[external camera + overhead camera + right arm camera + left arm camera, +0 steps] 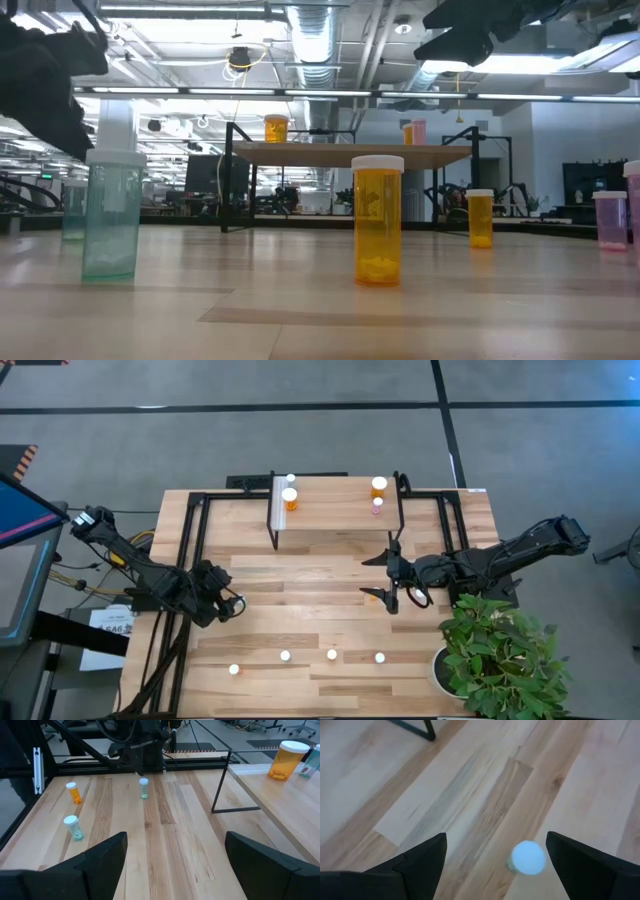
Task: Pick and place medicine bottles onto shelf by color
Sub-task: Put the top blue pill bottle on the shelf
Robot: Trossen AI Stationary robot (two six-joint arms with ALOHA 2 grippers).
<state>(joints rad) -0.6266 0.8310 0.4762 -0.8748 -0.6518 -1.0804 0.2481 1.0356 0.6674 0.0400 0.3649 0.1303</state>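
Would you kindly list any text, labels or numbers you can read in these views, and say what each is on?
White paper sheet beside the table's left edge, near the left arm: dark printed characters, too small to read.
Medicine bottles: no readable label.
Shelf: no text visible.
Nothing else carries legible writing.

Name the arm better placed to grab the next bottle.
Left. Its open gripper hangs right over a green bottle, cap between its jaws. The right gripper, also open, has only bare tabletop between its jaws.
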